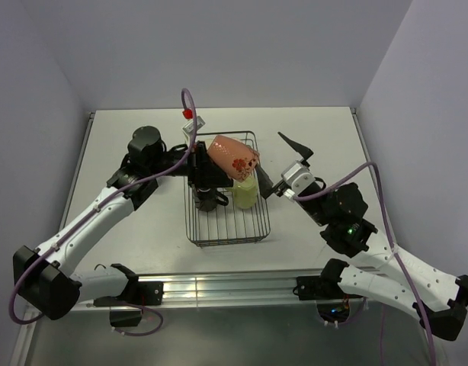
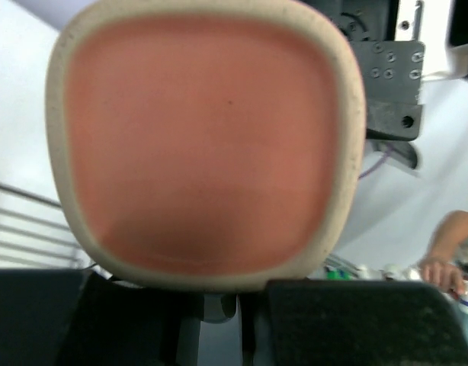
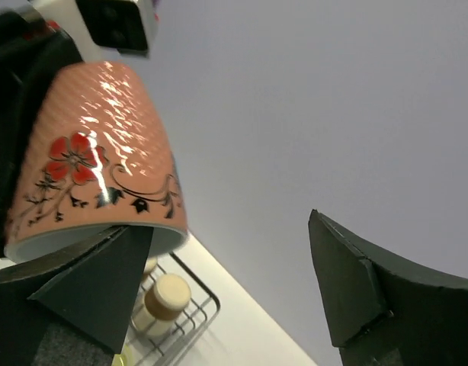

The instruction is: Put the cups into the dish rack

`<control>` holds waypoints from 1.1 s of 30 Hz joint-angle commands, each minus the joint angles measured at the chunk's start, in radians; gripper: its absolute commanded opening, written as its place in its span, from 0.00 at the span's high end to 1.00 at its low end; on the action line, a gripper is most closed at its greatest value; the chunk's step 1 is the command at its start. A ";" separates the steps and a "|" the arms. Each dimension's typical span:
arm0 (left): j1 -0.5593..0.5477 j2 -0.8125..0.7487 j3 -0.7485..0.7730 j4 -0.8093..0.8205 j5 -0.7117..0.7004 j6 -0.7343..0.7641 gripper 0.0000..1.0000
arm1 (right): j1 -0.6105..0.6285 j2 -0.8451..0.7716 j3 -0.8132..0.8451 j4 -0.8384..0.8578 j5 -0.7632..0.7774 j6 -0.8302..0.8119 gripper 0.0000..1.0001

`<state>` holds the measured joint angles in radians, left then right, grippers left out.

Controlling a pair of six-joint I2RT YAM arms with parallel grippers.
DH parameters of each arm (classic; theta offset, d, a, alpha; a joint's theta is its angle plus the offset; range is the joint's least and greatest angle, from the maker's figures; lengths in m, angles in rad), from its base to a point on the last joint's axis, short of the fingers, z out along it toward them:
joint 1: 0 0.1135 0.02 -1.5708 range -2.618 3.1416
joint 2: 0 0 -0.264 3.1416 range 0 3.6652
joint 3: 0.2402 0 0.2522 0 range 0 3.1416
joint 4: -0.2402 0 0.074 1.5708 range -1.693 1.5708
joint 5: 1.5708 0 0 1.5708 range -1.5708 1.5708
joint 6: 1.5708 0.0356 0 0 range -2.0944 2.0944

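Note:
A salmon-pink cup point(image 1: 232, 156) with a red flower print hangs tilted above the black wire dish rack point(image 1: 226, 229). My left gripper point(image 1: 206, 169) is shut on it from the left. In the left wrist view the cup's base point(image 2: 203, 145) fills the frame above the gripper point(image 2: 219, 305). My right gripper point(image 1: 269, 155) is open just right of the cup; in its own view the cup point(image 3: 97, 160) sits over the left finger point(image 3: 89, 290), and the gripper point(image 3: 230, 229) holds nothing. A pale yellow cup point(image 1: 245, 192) and a tan tumbler point(image 3: 161, 301) stand in the rack point(image 3: 207, 301).
The rack sits mid-table on the white tabletop point(image 1: 127, 229), with grey walls on three sides. A purple cable with a red tag point(image 1: 188, 113) arches over the left arm. The right arm's metal bracket point(image 2: 386, 84) shows behind the cup.

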<state>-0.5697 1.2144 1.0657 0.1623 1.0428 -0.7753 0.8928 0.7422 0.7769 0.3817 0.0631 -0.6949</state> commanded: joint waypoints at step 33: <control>-0.274 0.212 0.160 -0.736 -0.718 0.987 1.00 | -0.591 0.158 0.203 -0.530 -0.137 0.601 0.00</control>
<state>-0.8349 1.4353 1.1496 -0.6182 0.3344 0.1867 0.3092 0.8993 0.9276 -0.1585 -0.0605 -0.1154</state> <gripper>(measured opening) 0.240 0.998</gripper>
